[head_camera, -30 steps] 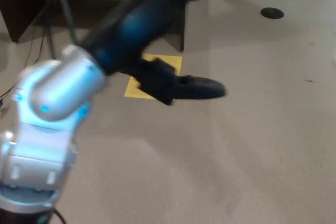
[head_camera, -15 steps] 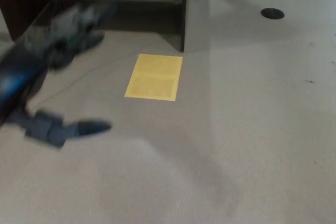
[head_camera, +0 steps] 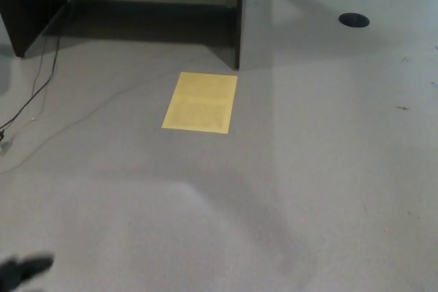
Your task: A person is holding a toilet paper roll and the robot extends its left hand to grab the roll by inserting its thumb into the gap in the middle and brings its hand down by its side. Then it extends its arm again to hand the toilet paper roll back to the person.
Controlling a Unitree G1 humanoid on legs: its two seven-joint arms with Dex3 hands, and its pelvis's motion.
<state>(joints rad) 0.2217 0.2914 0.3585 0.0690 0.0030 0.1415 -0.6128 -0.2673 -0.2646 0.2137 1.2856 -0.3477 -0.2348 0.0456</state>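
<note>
A: While grey floor (head_camera: 328, 169) fills the head view, what stands out?
B: Dark desk (head_camera: 239, 15) up top, yellow paper sheet (head_camera: 200, 102) below it, black cable (head_camera: 34, 94) left.
A: The left hand (head_camera: 24, 269)?
B: Blurred fingertip at bottom-left corner; grip can't be judged. Toilet roll unseen.

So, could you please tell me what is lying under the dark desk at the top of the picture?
Under the desk only shadowed bare floor shows, with a thin cable trailing out at the left. Anything deeper is cut off by the frame.
</note>
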